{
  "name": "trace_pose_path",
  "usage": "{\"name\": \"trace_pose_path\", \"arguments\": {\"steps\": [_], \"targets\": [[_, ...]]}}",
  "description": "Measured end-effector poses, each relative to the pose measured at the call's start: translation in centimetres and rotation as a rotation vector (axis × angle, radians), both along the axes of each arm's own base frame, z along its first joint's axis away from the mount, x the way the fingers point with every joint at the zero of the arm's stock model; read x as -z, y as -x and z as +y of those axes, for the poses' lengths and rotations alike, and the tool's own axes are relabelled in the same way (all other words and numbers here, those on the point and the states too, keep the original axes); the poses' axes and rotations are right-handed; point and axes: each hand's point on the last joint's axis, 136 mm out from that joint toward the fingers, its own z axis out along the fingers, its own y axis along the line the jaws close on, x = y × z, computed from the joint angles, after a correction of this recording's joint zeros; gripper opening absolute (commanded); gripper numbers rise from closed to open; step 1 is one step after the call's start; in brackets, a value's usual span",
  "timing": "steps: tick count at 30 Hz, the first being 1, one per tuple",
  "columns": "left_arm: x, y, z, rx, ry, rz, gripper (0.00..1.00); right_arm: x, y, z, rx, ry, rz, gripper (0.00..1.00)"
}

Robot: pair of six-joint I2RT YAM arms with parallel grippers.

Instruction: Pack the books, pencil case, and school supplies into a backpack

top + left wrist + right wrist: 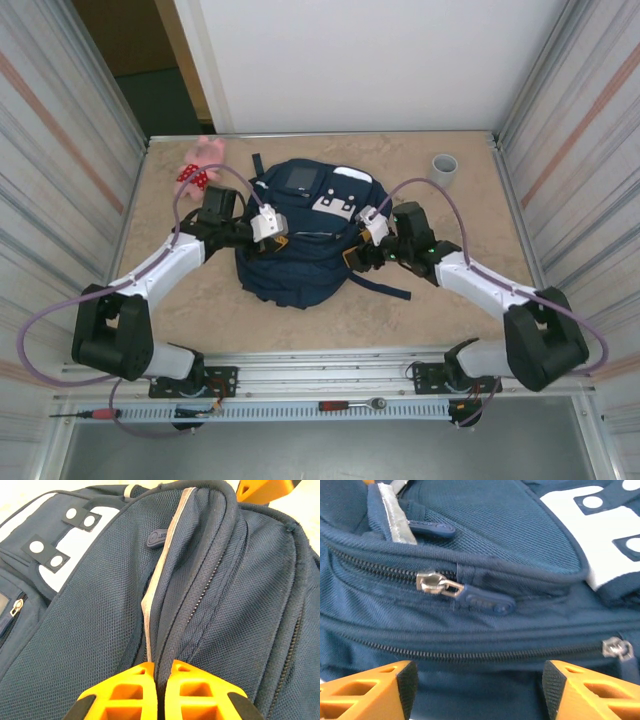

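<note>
The navy backpack (pixel 300 262) lies flat mid-table, white patches (pixel 345 195) toward the far end. My left gripper (pixel 279 242) is at its left side. In the left wrist view this gripper (pixel 161 667) is shut on a raised fold of the backpack (pixel 90 620) beside a zipper line. My right gripper (pixel 353 257) is at the bag's right side. Seen from the right wrist, it (pixel 477 680) stands open, its pads (pixel 407 685) wide apart in front of a closed zipper, below a blue zipper pull (pixel 485 601). The books, pencil case and school supplies are out of view.
A pink plush toy (pixel 200 165) lies at the back left and a grey cup (pixel 444 167) at the back right. A screwdriver (pixel 85 412) and a ratchet (pixel 350 404) lie on the near rail. Corrugated walls close in both sides.
</note>
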Motion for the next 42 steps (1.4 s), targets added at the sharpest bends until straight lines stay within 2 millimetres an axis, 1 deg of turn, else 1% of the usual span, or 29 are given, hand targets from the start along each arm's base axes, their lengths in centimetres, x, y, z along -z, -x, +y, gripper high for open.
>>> {"name": "trace_pose_path", "arguments": {"steps": [6,11,15,19,22,24,29,33,36,42], "targets": [[0.1,0.0,0.1,0.002,0.010,-0.001,0.00,0.2,-0.8,1.5,-0.076,-0.017,-0.005,0.68],[0.1,-0.1,0.2,-0.001,0.013,-0.004,0.00,-0.1,-0.7,1.8,-0.131,-0.043,-0.002,0.66],[0.0,-0.1,0.1,0.001,0.016,-0.005,0.00,-0.8,-0.1,1.4,-0.177,-0.083,0.022,0.66],[0.0,-0.1,0.1,0.001,0.016,-0.005,0.00,-2.1,0.6,0.5,-0.200,-0.106,0.015,0.66],[0.0,-0.1,0.1,0.001,0.017,-0.005,0.00,-3.4,0.4,-0.5,-0.186,-0.122,-0.015,0.66],[0.0,-0.1,0.1,0.002,0.018,-0.005,0.00,-3.8,0.2,-0.9,-0.174,-0.125,-0.029,0.66],[-0.1,-0.1,0.0,0.003,0.028,-0.002,0.00,-3.5,-0.4,-0.9,-0.149,-0.108,-0.044,0.65],[-0.2,-0.1,0.0,0.001,0.031,0.000,0.00,-2.5,-1.1,-0.5,-0.143,-0.093,-0.037,0.65],[-0.2,-0.1,0.0,0.001,0.032,-0.001,0.00,-1.8,-1.2,0.3,-0.161,-0.087,-0.019,0.65],[-0.3,-0.1,-0.1,0.005,0.037,-0.001,0.00,-2.1,-1.7,2.1,-0.202,-0.094,-0.023,0.62]]}}
